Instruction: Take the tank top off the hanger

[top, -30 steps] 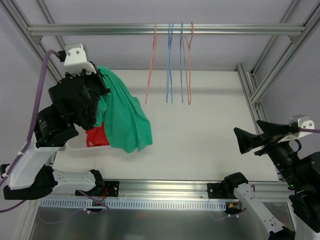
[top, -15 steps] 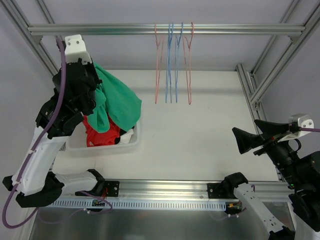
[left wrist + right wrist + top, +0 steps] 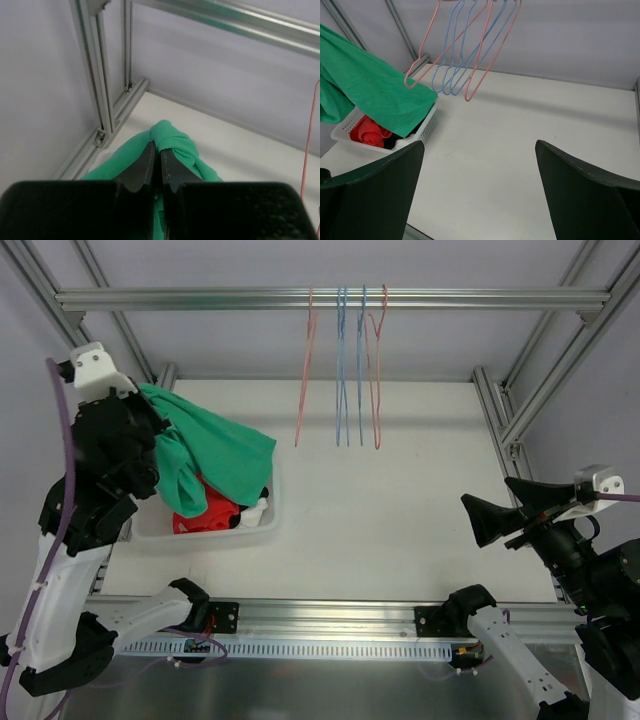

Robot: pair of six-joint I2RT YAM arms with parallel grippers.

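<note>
Right, nearest the bases the right gripper (image 3: 480, 187) sits high over the near right of the table (image 3: 400, 510), jaws spread as wide as they go and nothing between them. Parked out of the way, by the look of it. Over on the left, the left gripper (image 3: 159, 150) is up high with its jaws pinched tight on a bunched fold of the green tank top (image 3: 215, 455). The cloth drapes down from that pinch across the white basket (image 3: 268, 515). Whether its hem touches the basket I cannot tell. A red garment (image 3: 205, 512) already lies in there, so that looks like the drop spot. Further back, four bare wire hangers (image 3: 340, 370), pink outside and blue inside, dangle from the far rail (image 3: 200, 298), well apart from the tank top. So it appears to be off its hanger and only needs releasing. Nothing blocks the way down, though the left frame post (image 3: 95, 80) stands close beside that arm.
</note>
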